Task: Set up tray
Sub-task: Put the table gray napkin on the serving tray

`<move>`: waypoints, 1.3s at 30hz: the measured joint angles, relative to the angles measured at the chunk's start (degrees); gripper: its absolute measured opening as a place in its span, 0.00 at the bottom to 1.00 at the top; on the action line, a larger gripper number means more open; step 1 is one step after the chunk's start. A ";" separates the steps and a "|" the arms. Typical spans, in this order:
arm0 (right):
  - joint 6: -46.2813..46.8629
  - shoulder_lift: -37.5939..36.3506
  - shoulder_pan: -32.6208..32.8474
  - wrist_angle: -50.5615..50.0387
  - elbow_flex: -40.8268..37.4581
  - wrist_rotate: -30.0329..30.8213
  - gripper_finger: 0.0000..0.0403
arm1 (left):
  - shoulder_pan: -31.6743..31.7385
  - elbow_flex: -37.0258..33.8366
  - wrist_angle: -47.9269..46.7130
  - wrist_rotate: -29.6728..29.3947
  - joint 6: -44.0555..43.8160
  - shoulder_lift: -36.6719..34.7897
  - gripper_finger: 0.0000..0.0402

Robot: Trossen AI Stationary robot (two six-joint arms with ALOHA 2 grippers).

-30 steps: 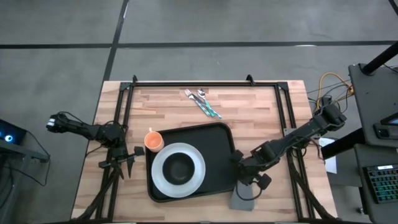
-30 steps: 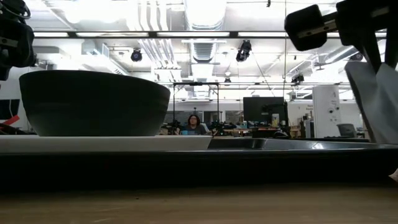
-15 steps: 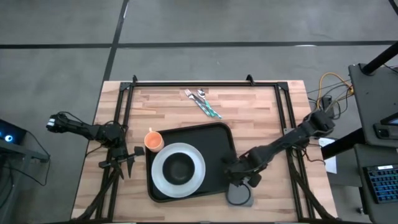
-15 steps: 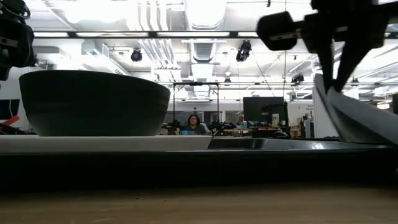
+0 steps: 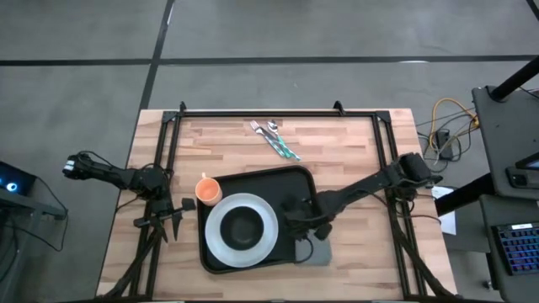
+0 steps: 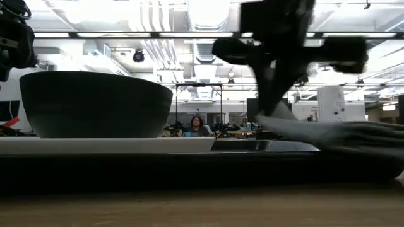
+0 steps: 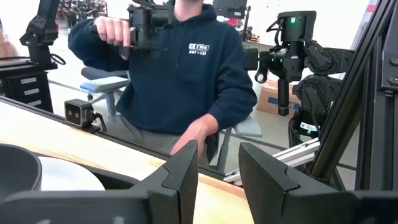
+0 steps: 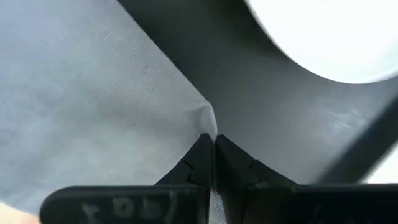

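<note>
Wooden counter [image 5: 354, 143], slatted top. Black tray [image 5: 290, 189] at centre, bearing white plate [image 5: 221, 244] with dark bowl [image 5: 242, 225]. Orange cup [image 5: 208, 190] at the tray's left rim. Cutlery [image 5: 275, 139] near far edge. Right gripper [image 5: 301, 225] over tray's right side, jaws pinched on grey napkin [image 5: 317, 251]. Left gripper [image 5: 173, 220] idle left of tray, jaws parted, nothing between.

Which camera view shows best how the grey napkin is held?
The right wrist view: the right gripper is shut on a corner of the napkin, seen up close. The high view shows the napkin partly over the tray rim. The low view shows it edge-on. The left wrist view misses it.
</note>
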 joint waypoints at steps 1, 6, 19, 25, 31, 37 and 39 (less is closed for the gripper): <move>-0.64 0.60 -0.49 0.06 0.62 1.45 0.02 | 0.01 0.00 0.00 0.00 -0.02 -0.04 0.24; -4.43 3.34 -3.01 1.66 3.30 3.53 0.02 | 0.02 0.00 0.00 0.02 0.00 -0.04 0.24; -11.67 6.29 -6.90 5.25 4.46 3.53 0.02 | 0.01 0.00 0.00 0.02 0.00 -0.04 0.24; -13.63 6.31 -7.65 6.63 4.25 2.79 0.02 | 0.00 -0.01 0.00 0.00 -0.02 -0.04 0.24; -12.72 6.31 -8.06 6.64 4.11 -4.95 0.05 | 0.02 0.00 0.00 0.01 0.01 -0.04 0.24; -11.13 6.31 -8.06 6.22 4.30 -5.22 0.21 | 0.01 -0.01 0.00 0.01 0.00 -0.04 0.24; -10.99 6.31 -8.03 6.26 4.94 -3.59 0.29 | 0.01 0.00 0.00 0.01 0.00 -0.04 0.24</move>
